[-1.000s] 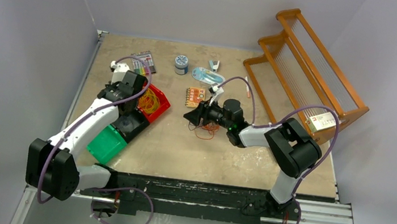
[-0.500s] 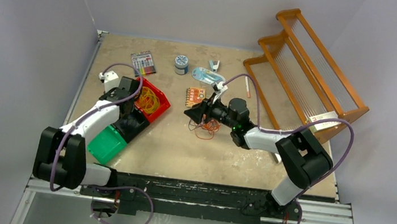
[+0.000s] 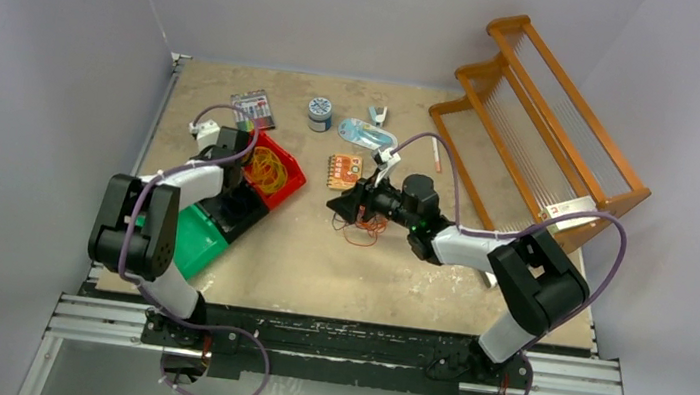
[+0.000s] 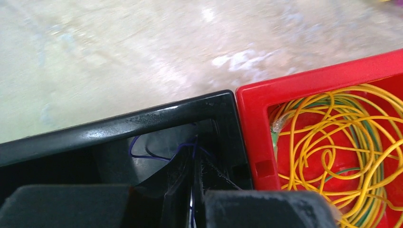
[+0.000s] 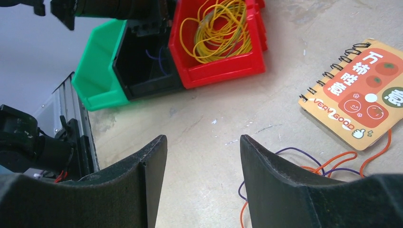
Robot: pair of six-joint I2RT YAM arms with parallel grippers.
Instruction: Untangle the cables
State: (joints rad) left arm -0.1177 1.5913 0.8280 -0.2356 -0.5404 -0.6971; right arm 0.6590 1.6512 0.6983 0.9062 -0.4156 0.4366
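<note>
- The left hand is reaching down into the black bin, with its fingers pressing almost together and only a narrow slit showing between them.
- A thin purple cable is running through that slit, so the hand is pinching it. In the left wrist view the strand is looping out toward 10 o'clock from the fingertips, inside the bin.
- The yellow cables are lying coiled in the red bin, which is sitting against the black bin at 3 o'clock of the left hand. The hand is not touching them.
- In the top view the three bins are standing in a row at 9 o'clock on the worktop. The green bin is sitting at the 7 o'clock end, the black one in the middle and the red one at the 1 o'clock end.
- The right hand is hovering over the middle of the worktop, pointing toward 9 o'clock in the top view. Its fingers are standing wide apart and gripping nothing, with bare worktop showing between them.
- The orange and purple cables are lying in a loose tangle on the worktop at 4 o'clock of the right hand, partly hidden behind its right finger in the right wrist view. Whether that finger is touching them I cannot tell.
- A spiral notebook is lying at 2 o'clock of the right hand in that view, with an orange strand curving just beside its near edge.
- A wooden rack is standing at 2 o'clock on the worktop, well apart from both hands.
</note>
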